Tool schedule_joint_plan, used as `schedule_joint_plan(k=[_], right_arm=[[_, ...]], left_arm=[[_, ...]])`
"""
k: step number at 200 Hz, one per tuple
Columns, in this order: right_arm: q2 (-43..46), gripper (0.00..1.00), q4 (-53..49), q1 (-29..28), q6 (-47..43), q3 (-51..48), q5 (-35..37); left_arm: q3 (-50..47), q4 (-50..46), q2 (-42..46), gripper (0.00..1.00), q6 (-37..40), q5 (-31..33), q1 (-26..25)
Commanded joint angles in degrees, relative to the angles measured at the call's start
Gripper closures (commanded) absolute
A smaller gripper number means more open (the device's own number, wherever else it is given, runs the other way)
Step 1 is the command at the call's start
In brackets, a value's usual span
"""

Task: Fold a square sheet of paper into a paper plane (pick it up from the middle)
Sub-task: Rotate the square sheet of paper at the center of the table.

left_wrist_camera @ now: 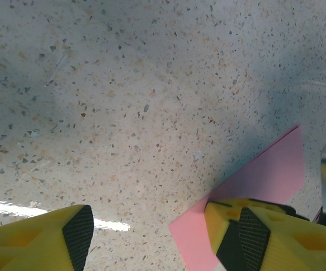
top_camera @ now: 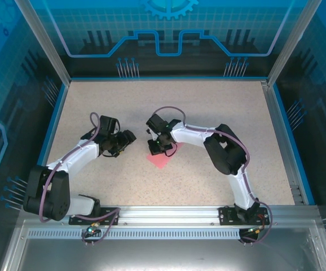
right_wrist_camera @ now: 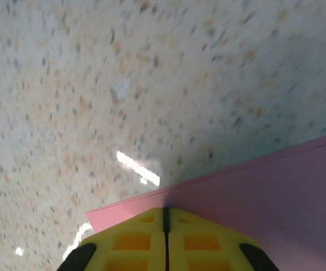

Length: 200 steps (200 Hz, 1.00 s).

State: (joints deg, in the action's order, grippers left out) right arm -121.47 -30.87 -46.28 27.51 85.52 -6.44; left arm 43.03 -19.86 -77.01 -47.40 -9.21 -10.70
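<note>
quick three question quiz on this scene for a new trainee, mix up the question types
1. True or false: the left gripper is open.
2. Which gripper is shut? A) left B) right C) both
3. Fill in: the paper at the right gripper is ____ in colour.
Key: 1 true; 2 B; 3 pink.
</note>
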Motion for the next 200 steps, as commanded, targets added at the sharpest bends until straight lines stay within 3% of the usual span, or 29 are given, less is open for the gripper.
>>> schedule_joint_plan(k=[1,44,77,87,110,153,200], right_arm=[[3.10,0.93,-6.89,-1.97,-11.32,-7.23,-1.05],[12.48,0.91,-8.46,-0.92,-21.11,-13.68,1.33],[19.15,0.80,-0.31,2.04,-7.22,-15.06,1.65],[20.09,0.72,2.39,2.69,-1.15,-16.51,4.10],[19.21,0.64,2.61,3.39,7.34,-17.38,10.43],[14.33,0.62,1.43,4.94,12.66,-14.30,12.17],[10.56,0.59,1.79,6.77,12.05,-10.62,10.73]], left_arm=[[-0.10,-0.80,-0.69,0.26,1.60,0.25,0.50],[-0.36,-0.06,-0.77,0.23,1.43,-1.39,0.39],[-0.52,0.69,-1.06,0.22,1.24,-3.37,0.26],[-0.62,0.77,-0.88,0.22,1.25,-3.62,0.16],[-0.61,0.55,-0.68,0.20,1.60,-4.50,-0.36],[0.28,0.26,-2.67,0.19,2.16,-6.72,-3.96],[0.67,1.94,-6.11,0.19,0.58,-9.02,-10.29]])
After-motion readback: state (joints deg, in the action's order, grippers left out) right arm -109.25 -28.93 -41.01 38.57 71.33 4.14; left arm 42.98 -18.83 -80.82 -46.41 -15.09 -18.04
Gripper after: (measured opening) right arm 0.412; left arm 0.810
